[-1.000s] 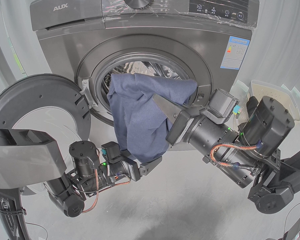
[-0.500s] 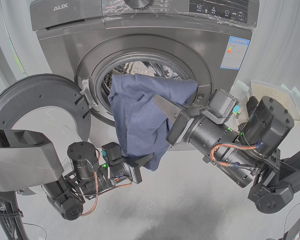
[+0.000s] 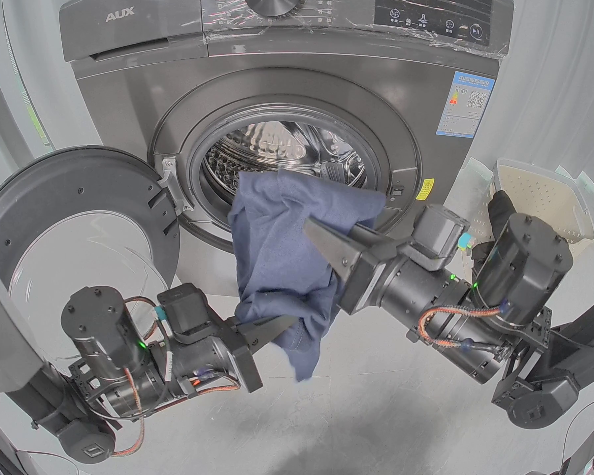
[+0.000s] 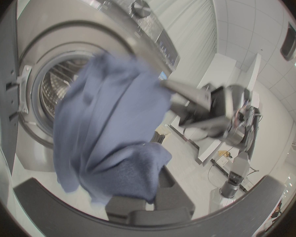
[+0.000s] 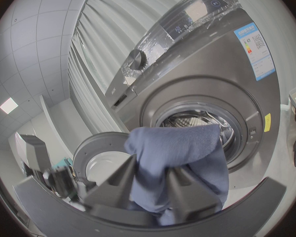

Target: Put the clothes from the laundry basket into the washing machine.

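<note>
The blue garment (image 3: 277,245) hangs just before the open washing machine (image 3: 145,94).
My right gripper (image 3: 330,227) is opening its fingers to let go of the top; my left gripper (image 3: 274,328) holds the lower fold.

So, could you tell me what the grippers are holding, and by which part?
The right gripper is letting go of the blue garment at its upper edge. Its lower folds are held in the left gripper.
</note>
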`<state>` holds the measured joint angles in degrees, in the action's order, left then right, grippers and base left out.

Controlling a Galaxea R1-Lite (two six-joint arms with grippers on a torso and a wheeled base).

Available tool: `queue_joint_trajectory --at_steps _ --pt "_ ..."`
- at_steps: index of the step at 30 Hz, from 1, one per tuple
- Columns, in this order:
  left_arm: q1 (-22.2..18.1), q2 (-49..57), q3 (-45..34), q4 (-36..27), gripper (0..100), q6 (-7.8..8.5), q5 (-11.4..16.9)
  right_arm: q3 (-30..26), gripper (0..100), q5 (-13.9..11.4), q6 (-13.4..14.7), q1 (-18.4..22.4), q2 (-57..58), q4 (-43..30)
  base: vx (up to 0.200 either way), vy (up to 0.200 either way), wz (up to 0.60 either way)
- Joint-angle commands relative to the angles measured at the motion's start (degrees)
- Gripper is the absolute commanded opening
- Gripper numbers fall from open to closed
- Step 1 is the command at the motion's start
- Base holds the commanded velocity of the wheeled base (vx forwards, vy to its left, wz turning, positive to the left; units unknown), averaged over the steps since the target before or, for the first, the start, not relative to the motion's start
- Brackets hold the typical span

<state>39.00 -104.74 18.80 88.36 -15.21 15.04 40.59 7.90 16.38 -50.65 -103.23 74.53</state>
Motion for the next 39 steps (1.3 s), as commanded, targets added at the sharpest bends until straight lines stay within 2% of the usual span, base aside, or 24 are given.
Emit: queue_joint_trajectory --at_steps 1,4,11,25,29,34,39 --pt "-0.2 6.8 1.3 0.0 0 -0.25 -0.2 -4.0 100 -0.1 -0.4 0.3 -0.2 -0.6 0.0 0.0 0.0" --pt "-2.1 7.0 4.0 0.1 0 -0.17 -0.9 -5.8 100 -0.2 -1.4 0.8 0.4 -0.8 0.0 0.0 0.0" --pt "-4.1 6.3 10.1 0.0 0 -0.43 -6.3 -9.1 100 -0.3 -3.9 3.3 0.0 -0.8 0.0 0.0 0.0" --pt "-4.2 6.3 11.6 0.0 0 -0.25 -8.2 -11.6 100 -2.1 -6.5 4.2 -2.2 -0.7 0.0 0.0 0.0" --pt "-4.2 6.0 12.1 -0.1 0 -0.25 -8.5 -11.0 100 -2.4 -7.9 4.0 -4.3 0.0 0.0 0.0 0.0" --pt "-4.1 4.4 13.7 -0.1 0 -0.08 -11.4 -10.5 100 -2.5 -8.4 3.4 -7.2 0.1 0.0 0.0 0.0" --pt "-4.0 3.1 14.8 -0.1 0 0.01 -11.8 -8.2 100 -2.6 -9.5 2.6 -9.4 0.3 0.0 0.0 0.0"
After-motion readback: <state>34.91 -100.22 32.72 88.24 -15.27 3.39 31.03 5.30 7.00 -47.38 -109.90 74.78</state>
